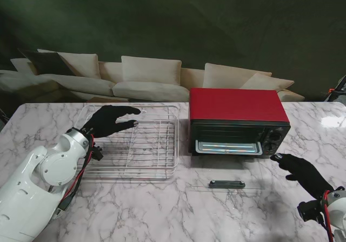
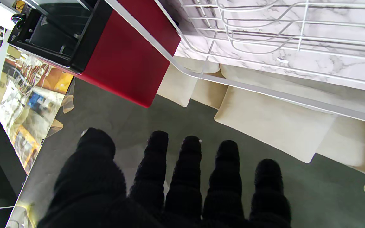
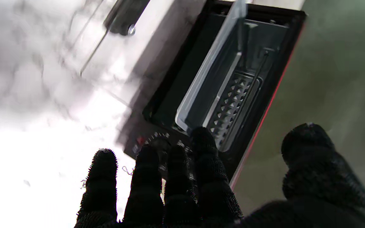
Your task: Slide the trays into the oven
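Left of the oven [image 1: 238,120], the left hand [image 1: 108,120] hovers over the wire tray [image 1: 154,145], fingers spread, holding nothing. The right hand [image 1: 303,170] is likewise spread and empty. Next step, as judged: grasp the tray.

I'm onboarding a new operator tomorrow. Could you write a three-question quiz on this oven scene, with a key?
1. True or false: the glass door of the red toaster oven lies open on the marble table.
2. The white wire rack sits on which side of the oven?
A. robot's left
B. robot's right
C. on top
3. Fill in: the black-gloved left hand hovers over the ____.

Key: 1 true; 2 A; 3 rack. The black-gloved right hand holds nothing.
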Robot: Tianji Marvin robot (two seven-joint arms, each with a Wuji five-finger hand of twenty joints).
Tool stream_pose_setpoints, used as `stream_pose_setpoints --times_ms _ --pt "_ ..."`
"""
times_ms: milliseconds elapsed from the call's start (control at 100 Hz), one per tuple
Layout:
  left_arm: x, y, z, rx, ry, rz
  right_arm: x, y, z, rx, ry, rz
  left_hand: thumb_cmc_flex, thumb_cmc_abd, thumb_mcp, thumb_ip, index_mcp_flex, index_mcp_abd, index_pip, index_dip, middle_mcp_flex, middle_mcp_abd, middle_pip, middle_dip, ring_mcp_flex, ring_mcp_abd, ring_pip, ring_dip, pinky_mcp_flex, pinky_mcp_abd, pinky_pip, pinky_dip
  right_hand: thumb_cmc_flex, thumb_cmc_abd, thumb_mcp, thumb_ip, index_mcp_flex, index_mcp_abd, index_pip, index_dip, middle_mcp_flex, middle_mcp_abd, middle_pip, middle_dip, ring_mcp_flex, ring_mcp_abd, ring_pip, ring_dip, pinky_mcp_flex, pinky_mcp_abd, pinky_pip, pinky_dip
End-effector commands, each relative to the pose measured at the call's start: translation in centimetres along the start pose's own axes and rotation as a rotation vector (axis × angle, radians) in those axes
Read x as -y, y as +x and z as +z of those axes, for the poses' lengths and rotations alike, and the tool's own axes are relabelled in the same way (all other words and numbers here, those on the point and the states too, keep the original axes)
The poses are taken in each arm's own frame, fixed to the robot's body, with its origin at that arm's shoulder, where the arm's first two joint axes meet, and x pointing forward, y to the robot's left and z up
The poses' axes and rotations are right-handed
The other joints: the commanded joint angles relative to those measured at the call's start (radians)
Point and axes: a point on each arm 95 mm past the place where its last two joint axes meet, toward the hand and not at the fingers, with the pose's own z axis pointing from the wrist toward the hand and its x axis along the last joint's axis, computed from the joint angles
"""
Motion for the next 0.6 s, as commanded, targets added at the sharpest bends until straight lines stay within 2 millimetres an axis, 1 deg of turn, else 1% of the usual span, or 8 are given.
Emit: stream_pose_setpoints --times_ms 0,60,110,200,290,370,510,590 --pt "-0.4 0.1 0.0 -0.002 -0.010 -0.008 1.1 1.4 -0.2 -0.041 0.003 -0.024 0.025 0.043 -0.028 -0.017 0.027 0.015 0.006 0.009 0.027 0.001 0.009 0.009 0.023 0.002 0.010 0.009 -0.010 0.015 -0.032 0.013 -0.007 0.007 -0.026 0.023 0.042 0.019 -0.014 -0.016 0.020 -0.033 -0.021 -0.015 -0.002 -0.038 -0.035 -0.020 0.015 -0.047 -0.005 -0.012" --pt "-0.5 0.1 -0.1 -0.001 -0.006 -0.011 1.8 2.5 -0.4 -0.073 -0.006 -0.105 0.024 0.043 -0.028 -0.017 0.027 0.015 0.006 0.009 0.028 0.002 0.009 0.009 0.023 0.003 0.010 0.009 -0.010 0.016 -0.031 0.013 -0.010 0.003 -0.026 0.025 0.062 0.032 -0.017 -0.021 0.043 -0.023 0.003 -0.014 0.022 -0.023 -0.021 -0.018 0.037 -0.048 0.031 -0.007" --pt "-0.6 0.2 -0.1 -0.001 -0.002 -0.013 2.4 3.3 -0.5 -0.095 -0.009 -0.170 0.026 0.044 -0.027 -0.017 0.027 0.015 0.006 0.009 0.027 0.002 0.009 0.009 0.023 0.003 0.010 0.009 -0.011 0.018 -0.031 0.014 -0.005 0.002 -0.021 0.025 0.088 0.044 -0.013 -0.021 0.068 -0.009 0.034 -0.006 0.051 -0.006 0.003 -0.008 0.058 -0.043 0.087 -0.002" --pt "-0.7 0.2 -0.2 -0.001 0.002 0.004 3.4 4.7 -0.6 -0.125 -0.007 -0.284 0.024 0.045 -0.029 -0.017 0.027 0.014 0.006 0.009 0.027 0.001 0.009 0.009 0.023 0.002 0.010 0.010 -0.011 0.019 -0.029 0.014 -0.006 -0.001 -0.018 0.026 0.108 0.053 -0.011 -0.019 0.086 0.006 0.051 0.002 0.073 0.014 0.035 0.007 0.079 -0.043 0.170 0.002" --pt "-0.8 0.2 -0.3 -0.002 0.007 0.010 4.6 5.9 -0.5 -0.149 0.001 -0.394 0.024 0.046 -0.029 -0.017 0.026 0.014 0.006 0.008 0.028 0.001 0.010 0.009 0.023 0.002 0.010 0.010 -0.011 0.019 -0.029 0.014 -0.009 0.008 -0.017 0.026 0.117 0.046 -0.010 -0.017 0.096 0.009 0.053 0.003 0.081 0.016 0.046 0.012 0.081 -0.043 0.187 -0.002" --pt "-0.9 0.2 -0.4 -0.002 0.017 0.006 5.6 6.8 -0.2 -0.167 0.015 -0.484 0.024 0.047 -0.029 -0.017 0.027 0.014 0.006 0.009 0.028 0.002 0.010 0.010 0.023 0.001 0.010 0.010 -0.011 0.020 -0.028 0.015 -0.017 0.012 -0.018 0.026 0.115 0.037 -0.013 -0.017 0.101 0.000 0.048 0.002 0.079 0.010 0.050 0.011 0.072 -0.045 0.190 -0.014" --pt "-1.1 0.3 -0.5 -0.004 0.024 0.002 7.6 8.0 0.7 -0.190 0.038 -0.642 0.024 0.048 -0.029 -0.017 0.027 0.014 0.006 0.009 0.029 0.001 0.010 0.010 0.024 0.002 0.010 0.010 -0.011 0.019 -0.027 0.015 -0.036 0.015 -0.016 0.027 0.115 0.022 -0.012 -0.013 0.115 0.002 0.044 0.001 0.094 0.010 0.063 0.011 0.083 -0.038 0.204 -0.030" --pt "-1.2 0.3 -0.5 -0.004 0.023 -0.001 8.6 8.5 1.3 -0.200 0.052 -0.701 0.024 0.047 -0.029 -0.017 0.027 0.014 0.006 0.009 0.028 0.002 0.009 0.010 0.023 0.001 0.009 0.010 -0.012 0.020 -0.027 0.015 -0.044 0.013 -0.010 0.029 0.116 0.018 -0.009 -0.011 0.125 0.009 0.044 0.001 0.105 0.018 0.073 0.013 0.096 -0.033 0.220 -0.035"
